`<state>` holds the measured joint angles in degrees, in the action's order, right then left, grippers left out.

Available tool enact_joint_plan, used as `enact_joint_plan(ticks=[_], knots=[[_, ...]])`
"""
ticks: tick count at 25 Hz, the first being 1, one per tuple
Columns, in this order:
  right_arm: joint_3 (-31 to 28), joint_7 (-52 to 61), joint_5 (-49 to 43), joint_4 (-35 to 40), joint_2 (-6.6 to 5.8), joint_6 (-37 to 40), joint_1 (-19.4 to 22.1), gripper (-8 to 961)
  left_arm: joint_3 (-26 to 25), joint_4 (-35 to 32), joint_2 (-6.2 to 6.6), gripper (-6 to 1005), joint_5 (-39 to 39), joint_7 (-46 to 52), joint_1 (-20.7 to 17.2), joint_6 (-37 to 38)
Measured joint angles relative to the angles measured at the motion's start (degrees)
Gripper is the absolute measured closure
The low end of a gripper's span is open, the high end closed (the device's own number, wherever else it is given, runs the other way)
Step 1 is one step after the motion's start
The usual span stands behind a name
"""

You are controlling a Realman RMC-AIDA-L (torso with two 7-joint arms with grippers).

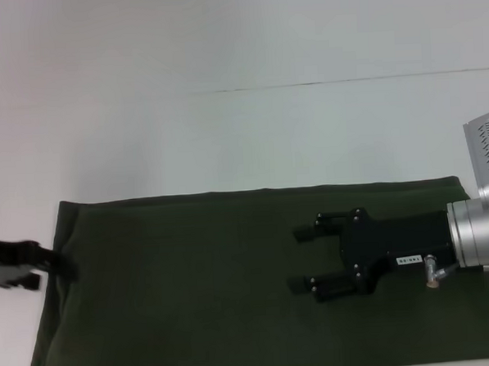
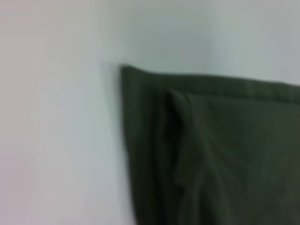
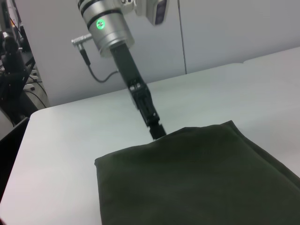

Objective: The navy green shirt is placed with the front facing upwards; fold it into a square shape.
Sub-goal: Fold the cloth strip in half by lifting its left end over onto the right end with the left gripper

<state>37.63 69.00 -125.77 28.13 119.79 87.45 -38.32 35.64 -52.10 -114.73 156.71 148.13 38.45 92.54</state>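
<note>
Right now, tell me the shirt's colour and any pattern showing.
The shirt is plain dark olive green, no print showing; clearest in the head view.

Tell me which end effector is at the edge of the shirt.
The left end effector: it meets the navy green shirt at its left edge; the right end effector hangs over the middle.

The navy green shirt [image 1: 193, 292] lies flat on the white bench [image 1: 225, 135], folded into a long dark olive band running side to side, plain cloth up, edges straight. One end shows layered folds with a soft ridge.
</note>
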Motion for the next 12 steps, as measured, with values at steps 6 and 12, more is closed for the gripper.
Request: enact_joint_plan(ticks=[6,12], knots=[[-0.17,0.06,0.0,0.15,0.0,0.0,0.0,97,-3.0,-6.95,0.98,292,-1.33,1.48,-0.57,5.36],[0.02,1.71,0.0,1.51,0.0,0.0,0.22,97,-4.68,-3.46,0.99,292,-7.88,0.29,0.0,11.8]])
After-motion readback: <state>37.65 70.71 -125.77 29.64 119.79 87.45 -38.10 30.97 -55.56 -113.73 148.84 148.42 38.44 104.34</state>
